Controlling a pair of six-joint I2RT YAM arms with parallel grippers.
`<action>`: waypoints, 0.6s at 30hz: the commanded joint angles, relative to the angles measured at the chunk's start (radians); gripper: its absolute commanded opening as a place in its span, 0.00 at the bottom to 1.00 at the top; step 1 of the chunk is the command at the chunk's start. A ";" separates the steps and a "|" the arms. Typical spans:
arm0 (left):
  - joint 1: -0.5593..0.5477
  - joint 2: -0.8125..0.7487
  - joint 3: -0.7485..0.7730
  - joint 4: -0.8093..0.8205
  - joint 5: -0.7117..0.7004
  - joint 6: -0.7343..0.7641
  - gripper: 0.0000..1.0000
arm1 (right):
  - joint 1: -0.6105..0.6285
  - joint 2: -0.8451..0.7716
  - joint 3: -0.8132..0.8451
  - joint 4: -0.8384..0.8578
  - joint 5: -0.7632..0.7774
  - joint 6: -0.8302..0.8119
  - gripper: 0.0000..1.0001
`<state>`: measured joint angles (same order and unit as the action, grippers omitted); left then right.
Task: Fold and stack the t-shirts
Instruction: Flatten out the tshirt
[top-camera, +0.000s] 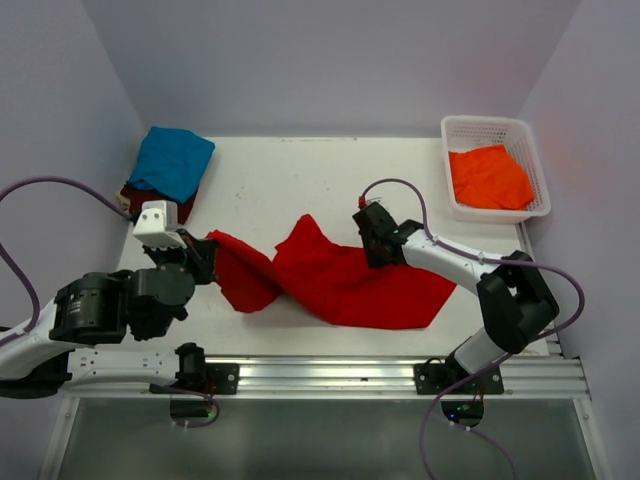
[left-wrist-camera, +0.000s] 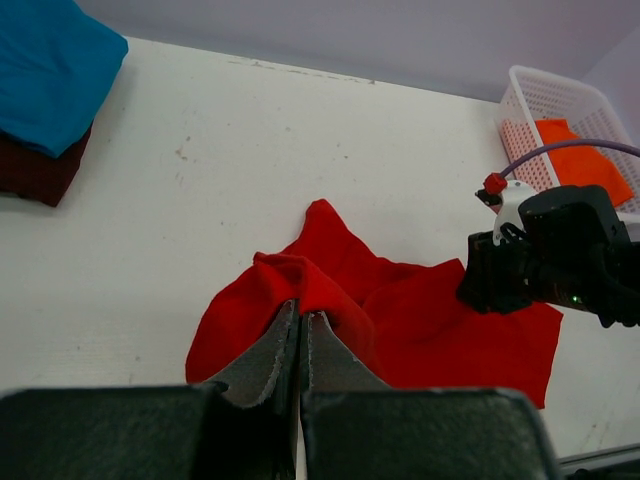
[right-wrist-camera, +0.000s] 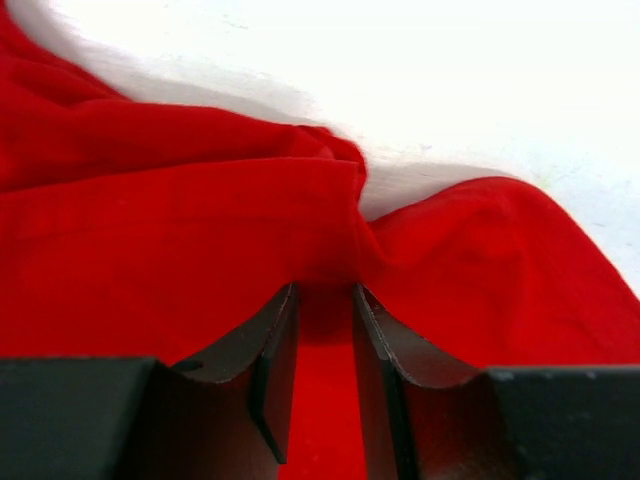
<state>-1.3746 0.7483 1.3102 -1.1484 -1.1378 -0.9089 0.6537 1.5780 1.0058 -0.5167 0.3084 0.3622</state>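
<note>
1. The red t-shirt (top-camera: 345, 280) lies crumpled on the desk (top-camera: 290, 180), in the middle and a little toward 6 o'clock in the top view. It stretches from about 9 o'clock to about 4 o'clock, and one pointed corner stands up toward 12 o'clock.
2. The left gripper (left-wrist-camera: 300, 314) is at the 9 o'clock end of this shirt. Its jaws are pressed together and a bunch of the red cloth is pinched at their tips. This end of the cloth looks raised from the desk.
3. The right gripper (right-wrist-camera: 325, 292) is on the shirt's edge at about 1 o'clock, pointing down onto the cloth. Its jaws stand a narrow gap apart and red cloth shows in this gap. I cannot tell whether they press on it.
4. The teal t-shirt (top-camera: 172, 160) lies folded in the far corner at 10 o'clock. It rests on top of the maroon t-shirt (left-wrist-camera: 35, 172), of which only an edge shows.
5. The white basket (top-camera: 485, 125) stands in the far corner at 2 o'clock, well apart from the red shirt. The orange t-shirt (top-camera: 488, 177) lies inside it.
</note>
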 joint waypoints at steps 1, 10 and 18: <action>0.003 -0.013 -0.012 -0.014 -0.025 -0.050 0.00 | -0.006 -0.015 0.027 0.000 0.115 0.034 0.33; 0.003 0.000 -0.014 -0.002 -0.036 -0.041 0.00 | -0.017 -0.061 0.005 0.003 0.129 0.032 0.37; 0.003 -0.006 -0.012 -0.011 -0.036 -0.044 0.00 | -0.026 -0.010 -0.004 0.050 0.015 0.052 0.35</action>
<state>-1.3746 0.7441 1.2942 -1.1557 -1.1378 -0.9245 0.6319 1.5551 1.0058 -0.5068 0.3679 0.3870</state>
